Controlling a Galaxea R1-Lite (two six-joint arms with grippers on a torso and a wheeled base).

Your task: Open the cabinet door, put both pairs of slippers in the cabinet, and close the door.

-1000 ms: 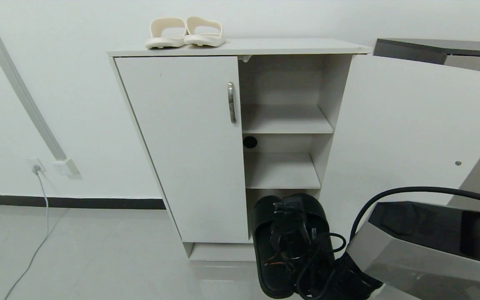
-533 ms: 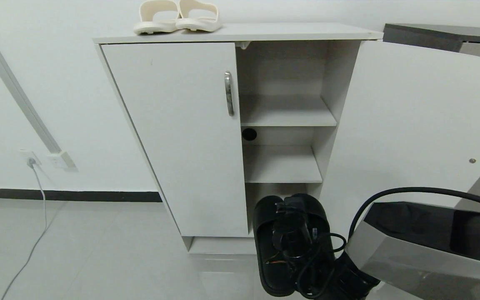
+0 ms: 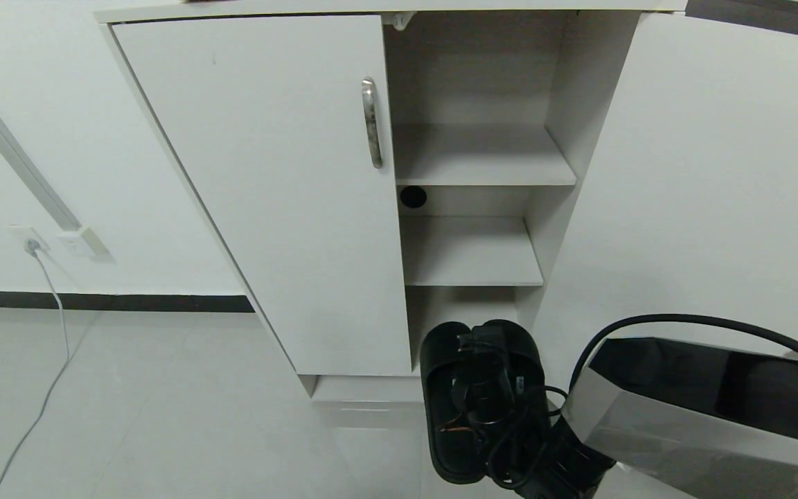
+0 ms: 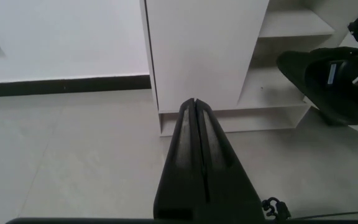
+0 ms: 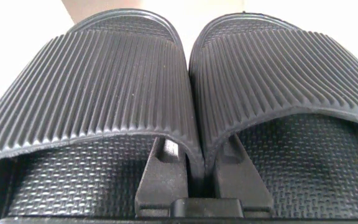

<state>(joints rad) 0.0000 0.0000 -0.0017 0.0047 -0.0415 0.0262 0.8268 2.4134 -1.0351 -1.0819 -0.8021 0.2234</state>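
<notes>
Head camera is dipping: the cabinet (image 3: 260, 173) is riding higher in view than a second ago, though nothing itself is shifting. We are probably lowering toward the bottom compartment (image 3: 465, 308). Right gripper (image 5: 197, 165) is clamping the black slippers (image 3: 444, 409) by their inner edges, just near of that opening, with the right door (image 3: 704, 173) swung wide. Left gripper (image 4: 194, 112) is hanging over the floor, near-left of the cabinet, fingers together.
</notes>
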